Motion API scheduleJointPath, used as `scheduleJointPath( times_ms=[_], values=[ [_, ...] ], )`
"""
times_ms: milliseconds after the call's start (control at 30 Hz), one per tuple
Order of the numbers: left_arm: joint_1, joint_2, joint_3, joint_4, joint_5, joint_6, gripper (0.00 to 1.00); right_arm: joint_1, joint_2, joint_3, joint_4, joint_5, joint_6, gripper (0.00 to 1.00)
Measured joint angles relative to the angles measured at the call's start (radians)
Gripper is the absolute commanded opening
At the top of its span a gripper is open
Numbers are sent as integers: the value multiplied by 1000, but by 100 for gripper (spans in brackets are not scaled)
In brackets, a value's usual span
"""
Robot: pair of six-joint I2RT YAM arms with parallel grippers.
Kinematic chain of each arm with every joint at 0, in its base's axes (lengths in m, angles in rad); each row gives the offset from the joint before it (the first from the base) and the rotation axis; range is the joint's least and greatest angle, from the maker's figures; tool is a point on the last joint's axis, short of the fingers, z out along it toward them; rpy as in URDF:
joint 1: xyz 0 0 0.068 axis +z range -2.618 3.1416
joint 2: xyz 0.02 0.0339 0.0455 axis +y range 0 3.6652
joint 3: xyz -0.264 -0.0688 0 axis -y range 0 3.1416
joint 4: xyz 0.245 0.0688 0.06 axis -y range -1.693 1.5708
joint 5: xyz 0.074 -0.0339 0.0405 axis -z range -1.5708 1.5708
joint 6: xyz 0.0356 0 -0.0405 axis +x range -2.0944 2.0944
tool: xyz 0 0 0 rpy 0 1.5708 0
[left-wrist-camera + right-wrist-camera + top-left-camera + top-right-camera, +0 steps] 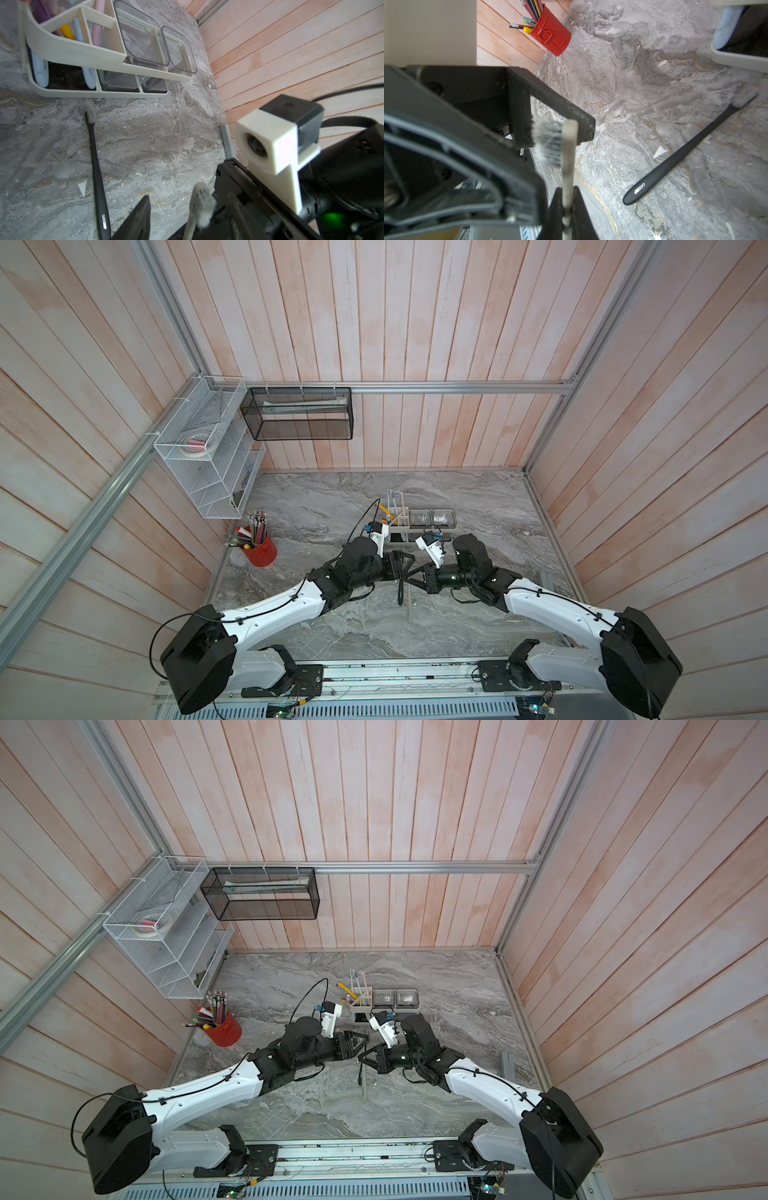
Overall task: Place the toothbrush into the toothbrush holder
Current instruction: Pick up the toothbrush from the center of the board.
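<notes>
Just near of the toothbrush holder, the right gripper pinches the pale toothbrush at its neck, handle trailing nearward; the left gripper sets its jaws half-open around the bristle head, probably a handover to regrip for upright insertion; a black toothbrush lies alongside, untouched.

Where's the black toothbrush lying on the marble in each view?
Both top views: black plastic toothbrush mid-frame, near vertical.
Left wrist: the toothbrush in the picture's lower left.
Right wrist: the toothbrush diagonal, right half.
Shared landmark: cream-white open-frame plastic toothbrush holder, just past its bristles.
</notes>
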State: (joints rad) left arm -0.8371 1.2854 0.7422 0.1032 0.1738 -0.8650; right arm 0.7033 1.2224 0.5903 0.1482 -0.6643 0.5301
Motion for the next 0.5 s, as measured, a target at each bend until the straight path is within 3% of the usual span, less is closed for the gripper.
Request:
scheduleJointPath(
  times_ms=[200,500],
  values=[
    [0,8,7,0,-14,-12,44,27,20,0,0,0,0,0],
    [0,10,8,-11,-25,-11,43,27,21,2,-26,24,-1,0]
  ],
)
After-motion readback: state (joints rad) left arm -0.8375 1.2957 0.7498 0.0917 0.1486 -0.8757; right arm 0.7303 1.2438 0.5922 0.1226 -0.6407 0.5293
